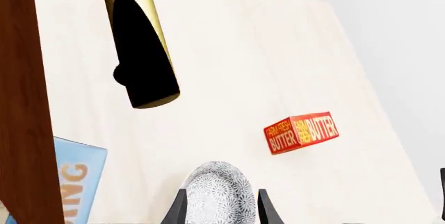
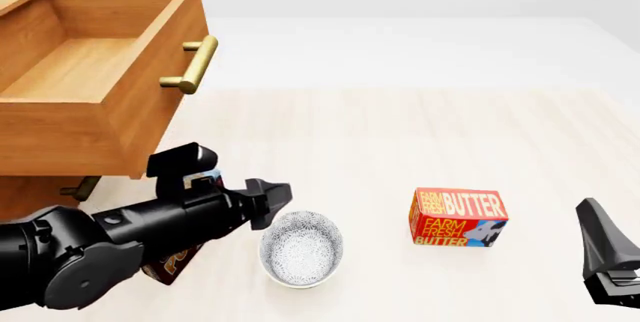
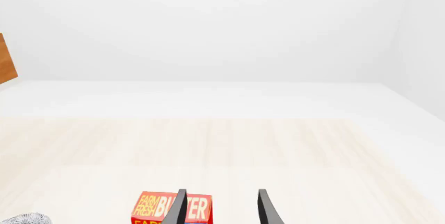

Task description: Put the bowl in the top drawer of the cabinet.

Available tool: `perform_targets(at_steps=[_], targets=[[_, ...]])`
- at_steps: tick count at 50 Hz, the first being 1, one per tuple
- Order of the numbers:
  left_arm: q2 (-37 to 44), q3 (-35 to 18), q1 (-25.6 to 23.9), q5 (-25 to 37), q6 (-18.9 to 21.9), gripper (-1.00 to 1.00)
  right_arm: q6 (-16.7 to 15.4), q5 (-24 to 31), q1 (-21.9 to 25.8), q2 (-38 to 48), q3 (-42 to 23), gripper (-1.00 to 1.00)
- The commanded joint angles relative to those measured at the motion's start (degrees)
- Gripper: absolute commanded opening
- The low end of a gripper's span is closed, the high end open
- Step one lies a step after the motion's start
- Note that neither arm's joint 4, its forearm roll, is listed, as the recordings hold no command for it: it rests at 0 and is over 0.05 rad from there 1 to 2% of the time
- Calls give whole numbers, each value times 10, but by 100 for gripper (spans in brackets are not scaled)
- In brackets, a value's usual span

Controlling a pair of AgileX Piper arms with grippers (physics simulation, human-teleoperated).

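**A:** Where is the bowl (image 2: pixel 301 248) relative to the left gripper (image 2: pixel 268 204)?

**B:** Right at its fingertips. In the front view the black fingers reach the bowl's near-left rim, and the bowl rests on the table (image 2: pixel 400 135) just ahead of them. In the left wrist view the patterned bowl (image 1: pixel 218 194) fills the gap between the two dark fingers (image 1: pixel 174 211), so the jaws sit spread to either side of it. Whether the pads press on the rim, I cannot tell.

**A:** And the top drawer (image 2: pixel 95 75)?

**B:** Pulled out of the cabinet (image 2: pixel 30 195), above and behind the left gripper, with its brass handle (image 2: pixel 190 65) facing the open table. Its wooden floor shows bare. The lower drawer's handle (image 2: pixel 78 187) peeks out beneath, just behind the arm's wrist.

**A:** What else lies near that hand?

**B:** A blue box (image 1: pixel 75 179) shows beside the bowl in the left wrist view; in the front view the arm hides most of it. The butter box (image 2: pixel 458 219) stands beyond the bowl, on the far side from the fingers, apart from it.

**A:** The right gripper (image 2: pixel 608 258)?

**B:** Low at the table's right, well apart from the bowl, with the butter box between them. Its fingers (image 3: pixel 266 208) stand apart with nothing between them, the butter box (image 3: pixel 171 209) just ahead and partly behind one finger.
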Motion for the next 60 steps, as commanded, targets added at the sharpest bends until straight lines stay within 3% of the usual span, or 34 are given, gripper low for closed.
perform_targets(at_steps=[1, 60], targets=[[25, 9, 4, -21, -7, 100, 0, 0, 0, 0, 0, 100], [196, 21, 2, -139, -65, 100, 0, 0, 0, 0, 0, 100]])
